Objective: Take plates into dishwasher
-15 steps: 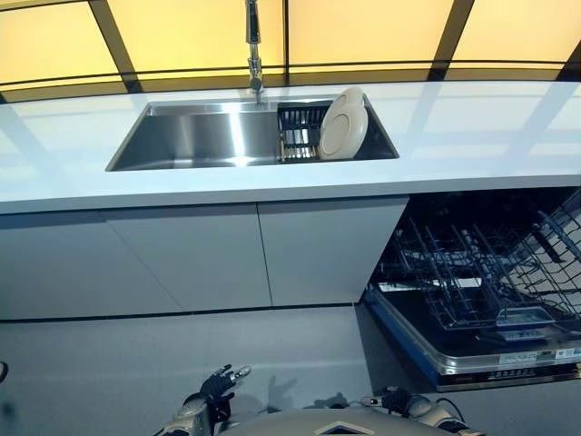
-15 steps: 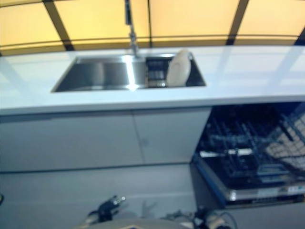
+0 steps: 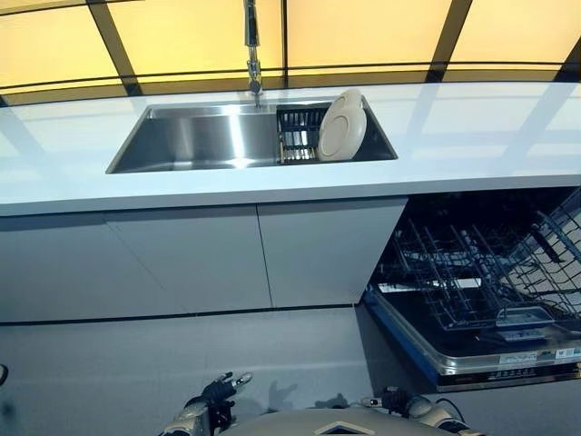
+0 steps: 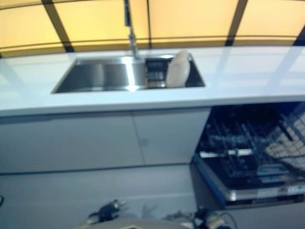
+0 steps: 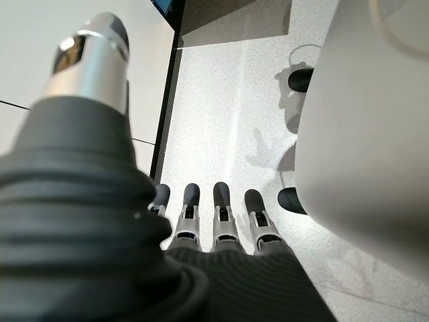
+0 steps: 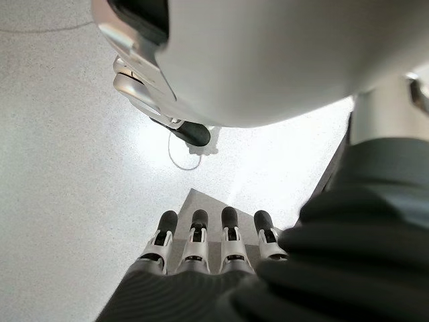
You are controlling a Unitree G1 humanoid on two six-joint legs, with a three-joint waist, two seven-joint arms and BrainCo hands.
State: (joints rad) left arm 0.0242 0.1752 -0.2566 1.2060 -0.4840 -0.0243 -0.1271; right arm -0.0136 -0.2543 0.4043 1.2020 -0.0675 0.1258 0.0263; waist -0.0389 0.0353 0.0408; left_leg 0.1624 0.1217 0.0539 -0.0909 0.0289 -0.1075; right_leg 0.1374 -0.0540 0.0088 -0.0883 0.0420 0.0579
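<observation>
Warm yellow light glows through the window panels [image 3: 191, 36] behind the counter, and a bright streak of glare runs down the steel sink [image 3: 238, 136]. The right eye view is soft and blurred throughout, while the left eye view is crisp. The dishwasher [image 3: 481, 282] interior sits dark, and both wrist views show a brightly lit pale floor [image 5: 228, 121] with faint shadows.

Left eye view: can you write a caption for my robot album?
A cream plate waits upright in the sink rack; the dishwasher stands open, both hands low and empty.
</observation>
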